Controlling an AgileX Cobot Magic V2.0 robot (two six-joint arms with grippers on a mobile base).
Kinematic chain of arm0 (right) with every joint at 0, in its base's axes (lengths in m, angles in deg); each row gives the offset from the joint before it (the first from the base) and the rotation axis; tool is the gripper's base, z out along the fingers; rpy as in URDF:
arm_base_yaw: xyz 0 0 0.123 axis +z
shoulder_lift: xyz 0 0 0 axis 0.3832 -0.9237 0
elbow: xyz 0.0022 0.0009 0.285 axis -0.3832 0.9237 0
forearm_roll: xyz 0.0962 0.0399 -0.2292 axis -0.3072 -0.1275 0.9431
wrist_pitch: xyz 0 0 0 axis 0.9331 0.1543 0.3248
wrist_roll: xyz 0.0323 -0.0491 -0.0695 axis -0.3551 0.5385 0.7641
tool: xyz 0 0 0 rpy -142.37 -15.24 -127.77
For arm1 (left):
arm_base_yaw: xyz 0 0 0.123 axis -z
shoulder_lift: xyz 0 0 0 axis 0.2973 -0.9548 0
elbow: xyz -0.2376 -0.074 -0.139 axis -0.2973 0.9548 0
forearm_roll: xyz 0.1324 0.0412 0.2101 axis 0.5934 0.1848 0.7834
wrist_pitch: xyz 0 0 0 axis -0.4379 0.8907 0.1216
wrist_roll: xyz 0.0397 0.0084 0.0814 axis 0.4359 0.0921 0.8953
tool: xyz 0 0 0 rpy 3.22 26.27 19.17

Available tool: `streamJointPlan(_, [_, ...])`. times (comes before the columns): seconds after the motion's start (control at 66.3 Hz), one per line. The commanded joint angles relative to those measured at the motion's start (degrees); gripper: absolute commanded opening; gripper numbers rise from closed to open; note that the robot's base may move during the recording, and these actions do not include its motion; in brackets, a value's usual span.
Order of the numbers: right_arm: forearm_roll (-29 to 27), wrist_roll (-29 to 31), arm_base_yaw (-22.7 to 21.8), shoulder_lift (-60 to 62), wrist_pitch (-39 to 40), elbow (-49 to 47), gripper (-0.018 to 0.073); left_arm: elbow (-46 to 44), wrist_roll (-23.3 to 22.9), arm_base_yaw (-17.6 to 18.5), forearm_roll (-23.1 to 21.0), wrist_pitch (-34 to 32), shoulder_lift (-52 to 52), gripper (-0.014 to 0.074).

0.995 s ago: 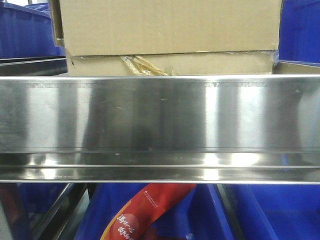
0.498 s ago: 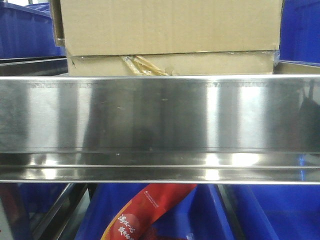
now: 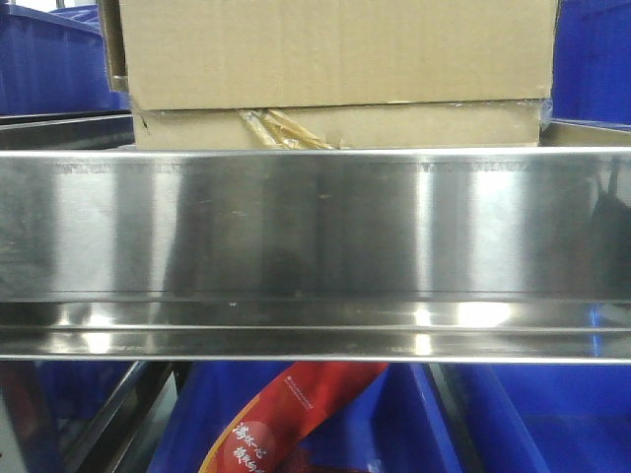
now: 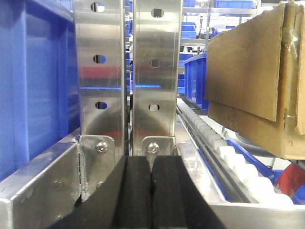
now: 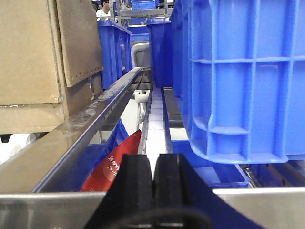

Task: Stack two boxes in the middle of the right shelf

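Note:
Two brown cardboard boxes sit stacked on the steel shelf [image 3: 315, 227]: the large box [image 3: 335, 49] rests on the flatter box [image 3: 394, 126], whose front edge shows torn yellowish tape. In the left wrist view the stack [image 4: 252, 81] stands to the right above the white roller track [image 4: 228, 157]. The right wrist view has the stack [image 5: 33, 62] at left. My left gripper [image 4: 151, 164] is shut and empty in front of the steel uprights. My right gripper [image 5: 155, 164] is shut and empty at the shelf's front rail, apart from the boxes.
Blue plastic bins flank the boxes: one at left [image 4: 33, 86], one at right [image 5: 243, 76]. A red printed bag [image 3: 286, 414] lies in a blue bin on the level below. Perforated steel uprights [image 4: 128, 71] stand just ahead of the left gripper.

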Motion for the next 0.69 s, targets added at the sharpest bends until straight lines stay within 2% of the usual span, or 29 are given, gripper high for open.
streamJointPlan(0.0, [0.6,-0.2,-0.4,0.3,1.4,0.1,-0.0155,-0.1,0.0,-0.2,0.0,-1.0,0.3,-0.0111])
streamJointPlan(0.679, [0.6,-0.2,-0.4,0.3,1.4,0.1,-0.0155,-0.1,0.0,-0.2,0.0,-1.0,0.3,-0.0111])
